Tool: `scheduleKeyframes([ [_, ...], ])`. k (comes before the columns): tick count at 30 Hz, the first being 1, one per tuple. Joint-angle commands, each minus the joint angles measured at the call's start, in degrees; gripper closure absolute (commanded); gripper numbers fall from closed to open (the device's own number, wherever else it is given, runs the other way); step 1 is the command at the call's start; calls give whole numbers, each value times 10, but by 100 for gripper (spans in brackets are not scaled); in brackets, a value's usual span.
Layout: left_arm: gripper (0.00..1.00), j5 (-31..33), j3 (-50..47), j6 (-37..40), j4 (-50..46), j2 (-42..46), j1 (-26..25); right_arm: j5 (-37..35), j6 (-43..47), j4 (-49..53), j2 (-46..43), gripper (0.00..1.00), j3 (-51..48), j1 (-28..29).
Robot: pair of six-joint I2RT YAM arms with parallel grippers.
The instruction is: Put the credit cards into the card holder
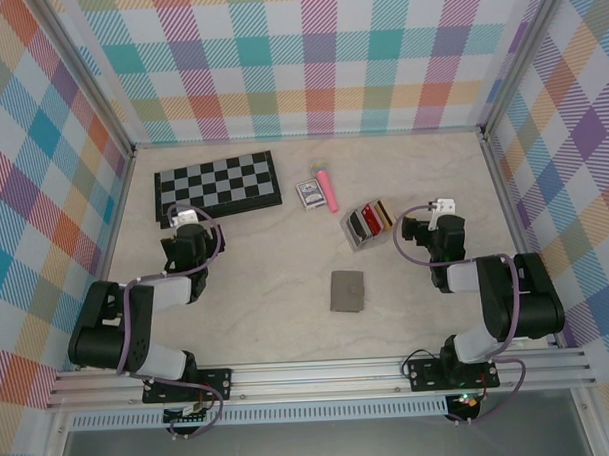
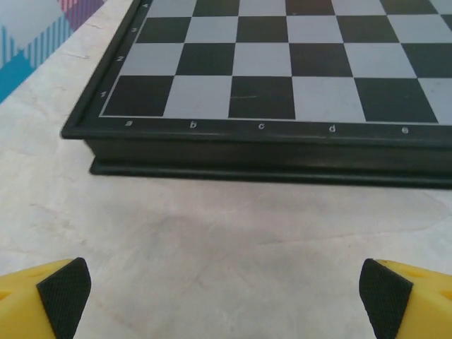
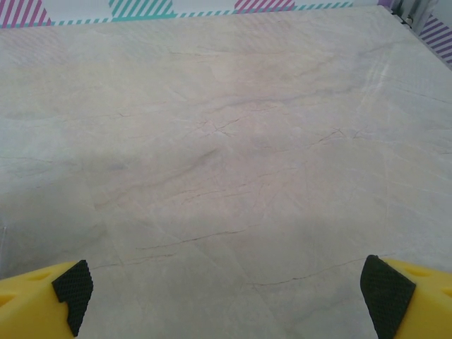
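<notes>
Black chessboard (image 2: 282,63) rim reads a to e, plus 1 and 2. Grey-brown card holder (image 1: 347,292) lies flat; left gripper (image 2: 224,300) and right gripper (image 3: 224,293) gape wide, empty.

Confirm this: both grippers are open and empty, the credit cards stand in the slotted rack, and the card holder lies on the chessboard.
Wrong in one respect: the card holder lies on the table, apart from the chessboard, as the top external view shows. The left gripper and right gripper are open and empty, and the credit cards stand in the slotted rack.
</notes>
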State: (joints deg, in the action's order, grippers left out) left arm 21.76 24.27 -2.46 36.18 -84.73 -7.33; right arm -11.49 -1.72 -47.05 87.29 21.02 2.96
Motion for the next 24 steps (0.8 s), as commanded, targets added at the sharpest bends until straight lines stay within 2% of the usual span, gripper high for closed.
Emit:
scheduleKeyframes([
  [1,0,-62,-22,26,164,-58,14,-3,-12,-16,1,0,14,-3],
  [2,0,-68,-12,19,103,-40,16,-3,-13,-14,0,0,14,-2],
  [3,0,-64,-18,19,139,-54,18,-3,-13,-15,0,0,14,-2],
  [7,0,-67,-13,16,117,-47,20,-2,-13,-13,0,0,15,-2],
  [24,0,-64,-15,21,124,-48,16,-1,-12,-12,0,0,15,-2],
])
